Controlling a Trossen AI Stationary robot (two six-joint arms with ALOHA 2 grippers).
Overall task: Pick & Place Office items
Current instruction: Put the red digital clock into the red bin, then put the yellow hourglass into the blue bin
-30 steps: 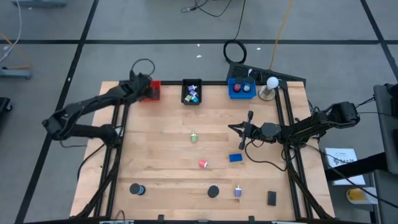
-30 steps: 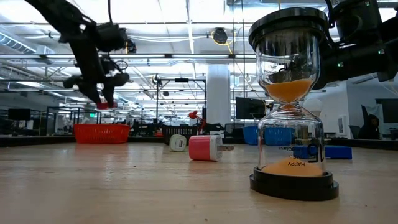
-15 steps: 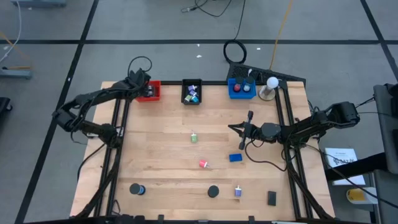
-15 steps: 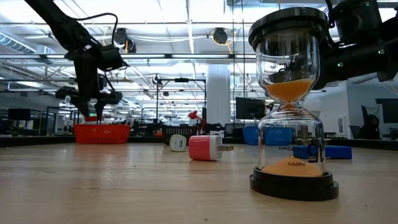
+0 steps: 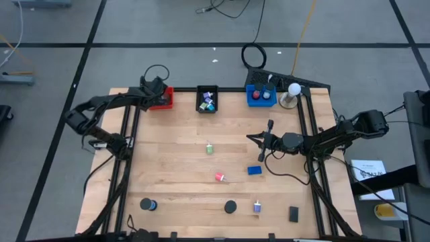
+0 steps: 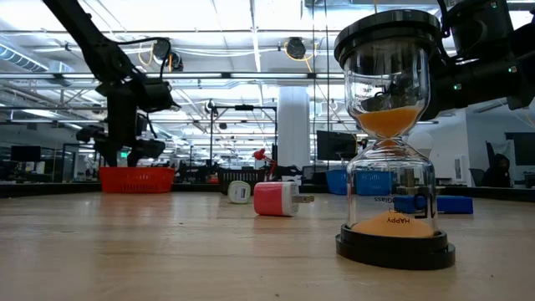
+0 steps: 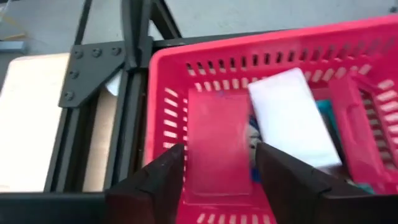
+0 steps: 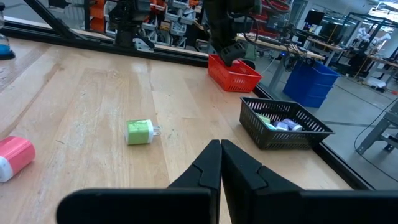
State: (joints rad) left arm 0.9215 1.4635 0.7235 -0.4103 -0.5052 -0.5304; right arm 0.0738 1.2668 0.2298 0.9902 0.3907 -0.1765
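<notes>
Since a second ago your left arm has pulled back and lowered, and its red item is gone from the fingers: the left pincer (image 7: 217,180) is now hanging just above the red basket (image 5: 163,98) at the table's far left corner, jaws standing apart with nothing between them, while red and white pieces are lying in the basket below. You are finishing a drop-off, by the look of it, and the next move is calling for a fresh pick from the loose office items on the wooden table (image 5: 175,161): the green plug (image 5: 209,148) near the middle, the red and white plug (image 5: 220,177), the blue block (image 5: 254,171), the black disc (image 5: 230,207), the hourglass (image 6: 390,134) near the front edge. Your right arm is waiting over the table's right side, the right pincer (image 8: 220,163) pressed closed and empty, pointing towards the green plug. The black basket (image 5: 207,99) and blue basket (image 5: 261,95) are sitting along the far edge beside a white ball lamp (image 5: 293,89). Behind the table a large workshop is stretching away, with racks, benches and strip lights.
</notes>
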